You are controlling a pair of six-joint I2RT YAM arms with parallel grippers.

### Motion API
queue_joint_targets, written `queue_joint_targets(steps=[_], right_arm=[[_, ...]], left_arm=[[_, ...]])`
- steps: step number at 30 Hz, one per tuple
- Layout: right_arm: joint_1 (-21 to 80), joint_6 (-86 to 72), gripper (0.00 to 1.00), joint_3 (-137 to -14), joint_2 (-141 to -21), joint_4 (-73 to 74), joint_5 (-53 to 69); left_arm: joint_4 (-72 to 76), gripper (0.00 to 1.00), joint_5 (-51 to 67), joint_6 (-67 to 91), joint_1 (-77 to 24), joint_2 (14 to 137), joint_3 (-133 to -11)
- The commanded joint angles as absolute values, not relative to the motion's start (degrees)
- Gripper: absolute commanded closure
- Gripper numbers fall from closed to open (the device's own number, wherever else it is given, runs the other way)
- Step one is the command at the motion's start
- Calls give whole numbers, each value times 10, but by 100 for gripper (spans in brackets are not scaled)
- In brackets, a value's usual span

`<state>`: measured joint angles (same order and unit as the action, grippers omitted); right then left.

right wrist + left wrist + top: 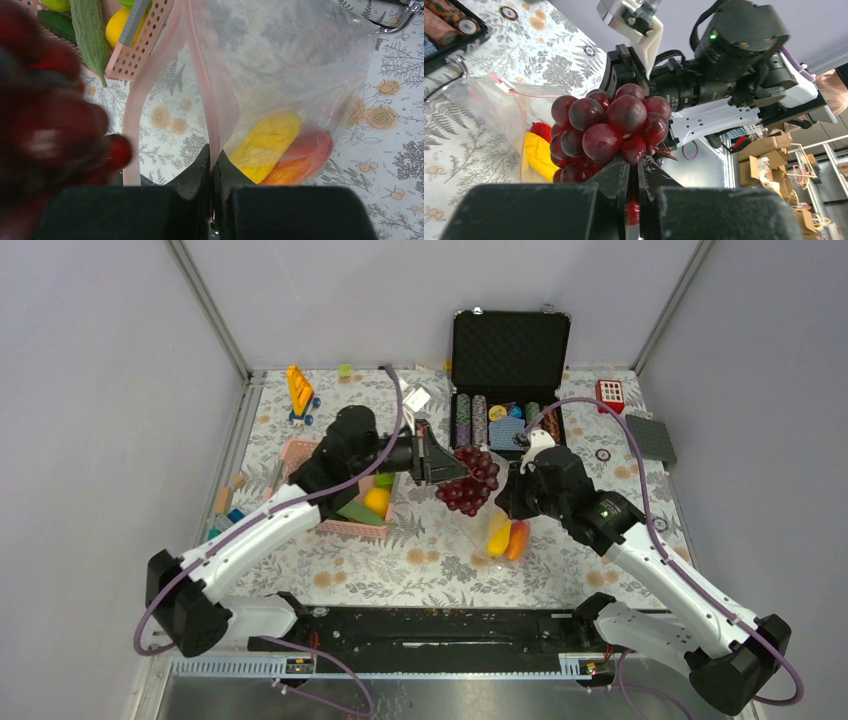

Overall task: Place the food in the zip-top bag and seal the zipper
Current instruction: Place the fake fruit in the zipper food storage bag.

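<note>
Right wrist: the right end effector (211, 156) is pinched tight on the zipper (199, 75) strip, holding the mouth of the zip-top bag (310, 60) up.
Bagged: a red-orange mango (306, 156) and a yellow toy fruit (265, 142) lie inside.
Grapes (606, 127): the left end effector (634, 167), nearly closed, grips them at the stem, raised just beside the mouth.
Left to do: grapes in, then the pieces in the basket (348, 528), including yellow citrus (377, 501) and green vegetables (90, 35); zipper unsealed.
Room: open counter (400, 560) towards the bases; the open poker chip case (510, 340) stands near behind the bag.
</note>
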<state>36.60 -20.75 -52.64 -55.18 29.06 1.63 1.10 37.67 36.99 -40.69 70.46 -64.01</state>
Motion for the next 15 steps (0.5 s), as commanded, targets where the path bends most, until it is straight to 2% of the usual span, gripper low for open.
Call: queue_joint_targets(steps=[1, 8, 11, 15], right_arm=[[368, -235, 100, -529, -539, 260, 24], [368, -333, 100, -524, -501, 251, 9], [367, -348, 100, -516, -484, 230, 22], [368, -355, 100, -514, -468, 209, 27]], left_arm=[[92, 100, 376, 398, -427, 740, -644], [82, 100, 215, 390, -452, 743, -579], [109, 100, 223, 408, -455, 754, -560], [70, 100, 214, 394, -466, 780, -584]])
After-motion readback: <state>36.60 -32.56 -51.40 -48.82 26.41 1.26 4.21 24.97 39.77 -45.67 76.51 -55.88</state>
